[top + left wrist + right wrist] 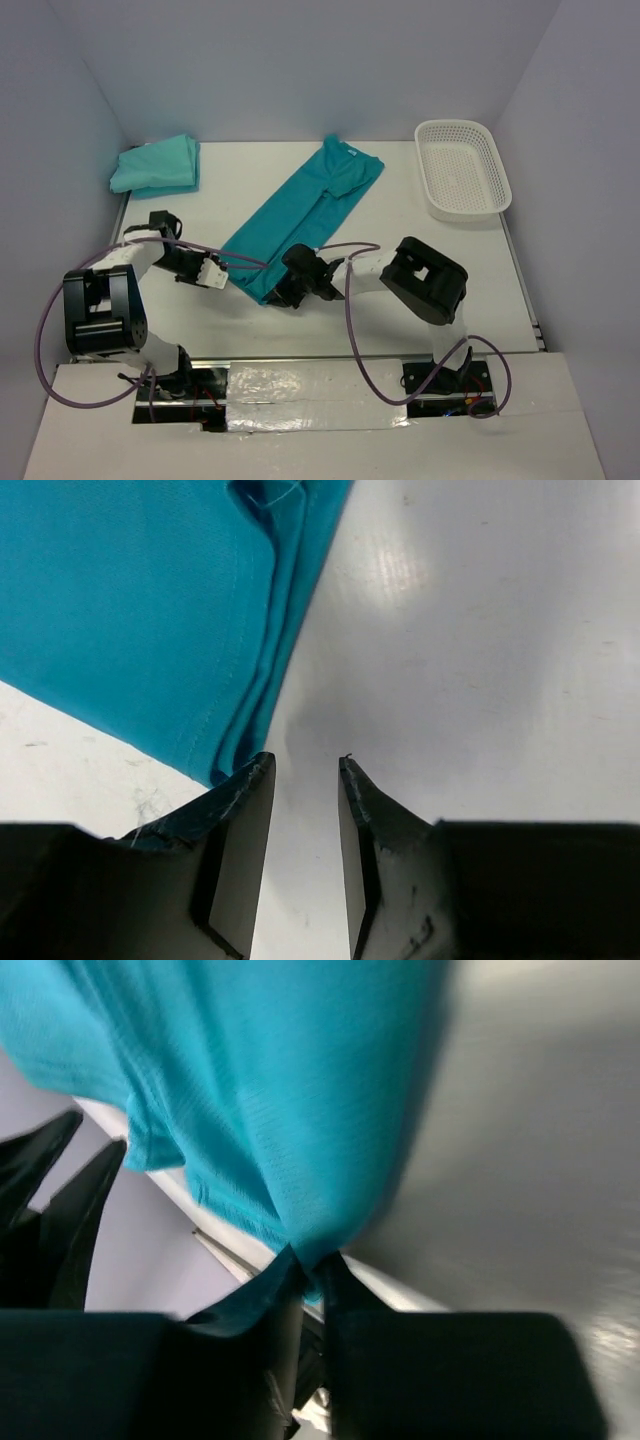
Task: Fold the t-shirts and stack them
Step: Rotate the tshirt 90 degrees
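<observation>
A teal t-shirt (300, 205), folded lengthwise into a long strip, lies diagonally across the middle of the table. My right gripper (290, 290) is at its near end, and in the right wrist view the gripper (310, 1260) is shut on a pinch of the cloth (260, 1090), which rises from the jaws. My left gripper (218, 272) sits just left of the same near end. In the left wrist view it (305, 765) is open over bare table, with the shirt's corner (130, 610) beside its left finger (240, 810). Another t-shirt (157, 165) lies folded at the far left.
A white lattice basket (460, 125) stands at the far right. Purple cables (350, 330) loop from both arms near the front edge. Grey walls close in the table at the back and both sides.
</observation>
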`<state>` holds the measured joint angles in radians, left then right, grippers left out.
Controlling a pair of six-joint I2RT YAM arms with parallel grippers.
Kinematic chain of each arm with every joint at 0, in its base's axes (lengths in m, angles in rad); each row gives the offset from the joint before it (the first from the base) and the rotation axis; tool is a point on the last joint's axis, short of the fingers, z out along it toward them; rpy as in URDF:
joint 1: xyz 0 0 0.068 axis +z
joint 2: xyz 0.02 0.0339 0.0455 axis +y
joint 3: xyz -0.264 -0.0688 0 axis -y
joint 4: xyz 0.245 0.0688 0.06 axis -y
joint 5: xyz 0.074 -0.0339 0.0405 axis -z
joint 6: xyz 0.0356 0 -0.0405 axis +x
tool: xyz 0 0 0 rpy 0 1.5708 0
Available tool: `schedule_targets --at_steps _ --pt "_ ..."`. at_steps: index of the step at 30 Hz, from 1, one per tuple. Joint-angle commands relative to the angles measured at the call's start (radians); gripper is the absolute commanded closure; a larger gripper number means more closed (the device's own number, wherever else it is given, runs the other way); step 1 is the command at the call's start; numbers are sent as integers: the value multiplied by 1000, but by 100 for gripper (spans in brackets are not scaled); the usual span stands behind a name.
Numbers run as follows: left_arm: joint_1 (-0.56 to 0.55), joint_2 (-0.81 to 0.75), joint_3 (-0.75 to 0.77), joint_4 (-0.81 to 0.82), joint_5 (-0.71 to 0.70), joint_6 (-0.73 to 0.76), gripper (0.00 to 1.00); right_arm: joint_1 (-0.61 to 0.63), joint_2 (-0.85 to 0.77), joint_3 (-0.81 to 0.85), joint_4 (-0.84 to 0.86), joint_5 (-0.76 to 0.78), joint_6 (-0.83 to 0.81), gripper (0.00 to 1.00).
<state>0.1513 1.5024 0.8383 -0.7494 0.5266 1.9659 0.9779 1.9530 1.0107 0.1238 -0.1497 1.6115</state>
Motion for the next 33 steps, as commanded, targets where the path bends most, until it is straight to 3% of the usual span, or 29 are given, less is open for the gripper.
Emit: schedule_targets --at_steps 1,3,9,14,17,18,19,21,24,26,28,29,33 --pt "17 1 57 -175 70 712 55 -13 27 -49 -19 30 31 84" --pt "27 1 79 -240 81 706 55 -18 35 -55 -16 16 16 99" --pt "34 4 191 -314 266 489 51 -28 -38 -167 8 -14 -60 100" --pt "-31 -1 200 -289 311 337 47 -59 -213 -349 -50 -97 -225 100" --pt "-122 1 165 -152 326 168 45 -85 -327 -515 -18 -162 -246 100" --pt "-143 -1 151 -92 300 28 45 -93 -350 -570 -23 -175 -260 100" --pt "-229 -2 139 68 280 -61 45 -102 -394 -593 -62 -188 -292 100" --pt "-300 5 120 178 219 -227 46 -136 -437 -658 -85 -203 -324 100" --pt "-422 -7 119 269 172 -269 47 -197 -508 -727 -134 -235 -387 100" --pt "-498 -39 105 272 153 -202 47 -229 -554 -741 -173 -232 -444 100" --pt "-521 -74 85 187 164 107 46 -243 -581 -739 -223 -222 -476 100" --pt "-522 -123 62 53 171 368 45 -249 -601 -735 -231 -220 -502 100" --pt "-542 -220 10 -256 118 694 45 -298 -585 -727 -225 -247 -577 100"
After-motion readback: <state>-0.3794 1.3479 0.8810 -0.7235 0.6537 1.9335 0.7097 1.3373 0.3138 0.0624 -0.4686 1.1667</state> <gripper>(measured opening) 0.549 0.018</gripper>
